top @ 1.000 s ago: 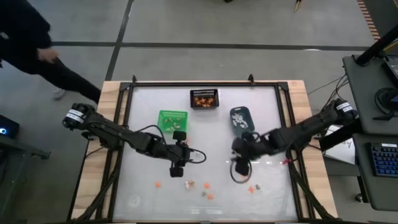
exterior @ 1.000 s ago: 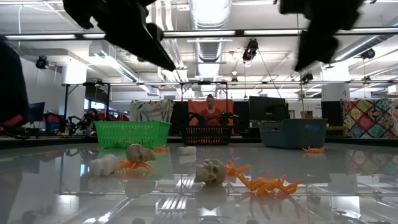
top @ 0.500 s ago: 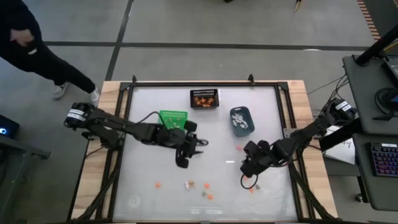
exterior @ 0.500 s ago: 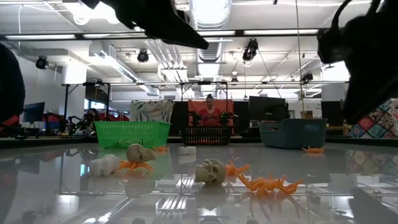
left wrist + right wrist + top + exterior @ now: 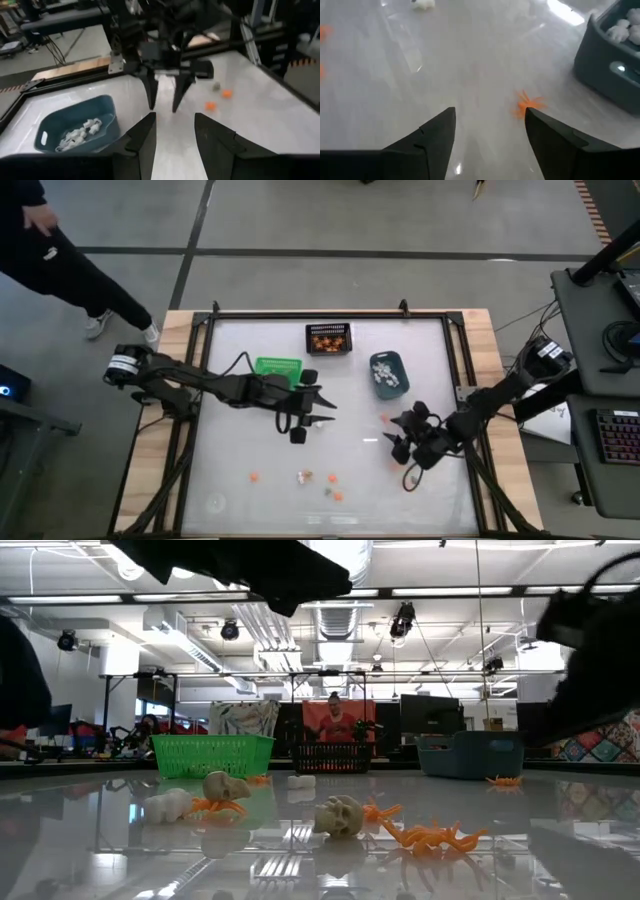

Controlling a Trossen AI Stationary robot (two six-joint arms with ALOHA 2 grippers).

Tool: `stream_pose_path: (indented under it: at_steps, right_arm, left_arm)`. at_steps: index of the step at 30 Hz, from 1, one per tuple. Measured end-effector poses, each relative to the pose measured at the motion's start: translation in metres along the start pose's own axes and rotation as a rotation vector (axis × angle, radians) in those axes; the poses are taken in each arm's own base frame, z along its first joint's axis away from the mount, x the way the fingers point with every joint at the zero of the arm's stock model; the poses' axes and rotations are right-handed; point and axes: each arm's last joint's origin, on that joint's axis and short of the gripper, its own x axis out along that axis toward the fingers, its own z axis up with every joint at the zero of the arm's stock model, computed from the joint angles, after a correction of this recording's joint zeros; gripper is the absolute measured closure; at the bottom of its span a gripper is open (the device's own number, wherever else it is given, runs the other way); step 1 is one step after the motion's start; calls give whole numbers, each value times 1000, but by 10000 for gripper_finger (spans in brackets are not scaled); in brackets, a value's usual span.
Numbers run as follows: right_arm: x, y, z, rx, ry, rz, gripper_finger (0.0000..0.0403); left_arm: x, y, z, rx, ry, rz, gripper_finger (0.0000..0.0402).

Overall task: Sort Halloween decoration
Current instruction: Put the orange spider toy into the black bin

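Where the white table lies bare toward its front edge from the blue-grey bin, the Halloween decoration is scattered: small pale skulls and spiky orange spider-like pieces, with more orange bits in a loose group. One orange spider lies just beside the blue-grey bin, which holds white pieces. The green basket and black mesh basket stand on the far side of the table from the scattered pieces. The left gripper hovers beside the green basket, fingers apart, holding nothing. The right gripper hangs in front of the blue-grey bin, fingers spread wide and empty, near the orange spider.
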Motion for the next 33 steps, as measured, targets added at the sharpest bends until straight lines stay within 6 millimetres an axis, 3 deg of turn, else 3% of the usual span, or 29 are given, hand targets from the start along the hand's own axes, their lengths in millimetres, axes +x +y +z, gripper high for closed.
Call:
stream_pose_path:
  at_steps: [9, 19, 26, 33]
  right_arm:
    - [7, -16, -27, -153, -135, -102, 161]
    - [27, -11, -42, -90, -221, -130, 161]
    - [40, -8, -52, -40, -254, -194, 161]
    - [47, -10, -60, 46, -272, -216, 168]
  left_arm:
    - [-4, -2, -11, -35, -104, 16, 286]
    - [1, -2, -11, -27, -182, 29, 286]
    - [21, -5, -29, -53, -231, 32, 286]
    - [24, -5, -32, -67, -242, 33, 286]
